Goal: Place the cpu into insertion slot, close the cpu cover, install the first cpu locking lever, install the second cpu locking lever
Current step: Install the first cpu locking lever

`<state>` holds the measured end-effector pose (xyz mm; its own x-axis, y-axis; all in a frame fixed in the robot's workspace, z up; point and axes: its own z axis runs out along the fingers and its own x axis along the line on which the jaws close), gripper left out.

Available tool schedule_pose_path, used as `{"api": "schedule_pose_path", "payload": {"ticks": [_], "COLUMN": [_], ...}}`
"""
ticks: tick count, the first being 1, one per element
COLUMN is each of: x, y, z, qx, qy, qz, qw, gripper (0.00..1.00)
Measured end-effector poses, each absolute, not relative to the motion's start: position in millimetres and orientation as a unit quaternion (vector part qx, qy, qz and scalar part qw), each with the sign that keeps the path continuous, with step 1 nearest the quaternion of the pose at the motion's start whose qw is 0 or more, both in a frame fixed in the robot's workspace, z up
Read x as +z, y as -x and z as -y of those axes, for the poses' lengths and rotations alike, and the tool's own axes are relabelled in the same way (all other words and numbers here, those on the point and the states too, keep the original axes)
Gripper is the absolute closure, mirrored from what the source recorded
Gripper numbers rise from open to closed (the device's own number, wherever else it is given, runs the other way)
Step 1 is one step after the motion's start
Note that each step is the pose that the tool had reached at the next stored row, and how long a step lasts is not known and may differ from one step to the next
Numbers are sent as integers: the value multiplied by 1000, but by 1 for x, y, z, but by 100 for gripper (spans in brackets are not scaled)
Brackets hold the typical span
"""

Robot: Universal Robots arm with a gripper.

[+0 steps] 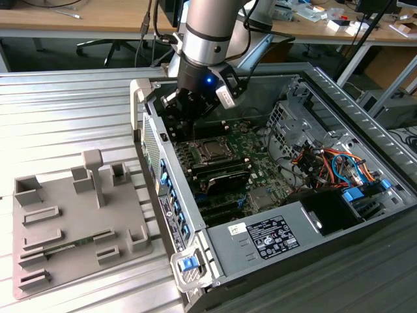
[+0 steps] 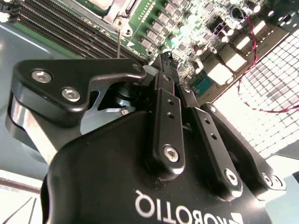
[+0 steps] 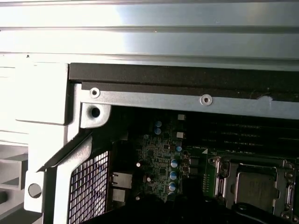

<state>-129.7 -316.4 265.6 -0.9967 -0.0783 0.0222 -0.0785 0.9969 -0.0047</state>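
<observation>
Where the claw [image 1: 187, 120] hangs, the first wrist view catches the socketed cpu [image 3: 254, 186].

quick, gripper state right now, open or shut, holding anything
The black gripper: shut, its tips together above the green motherboard, with nothing visibly held.

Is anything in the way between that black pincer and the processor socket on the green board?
Nothing visible is. In the exterior view the pincer hangs above the motherboard, just off the CPU socket toward that view's left. Only open air lies between the two, and no cable or part crosses the gap.
</observation>
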Motion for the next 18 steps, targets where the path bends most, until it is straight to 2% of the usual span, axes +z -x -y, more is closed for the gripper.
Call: {"api": "schedule_pose_path", "payload": {"ticks": [18], "x": [265], "y": [124], "z": [305], "qx": [3], "qy": [-39], "qz": [999], "qw": [11], "gripper": [89]}}
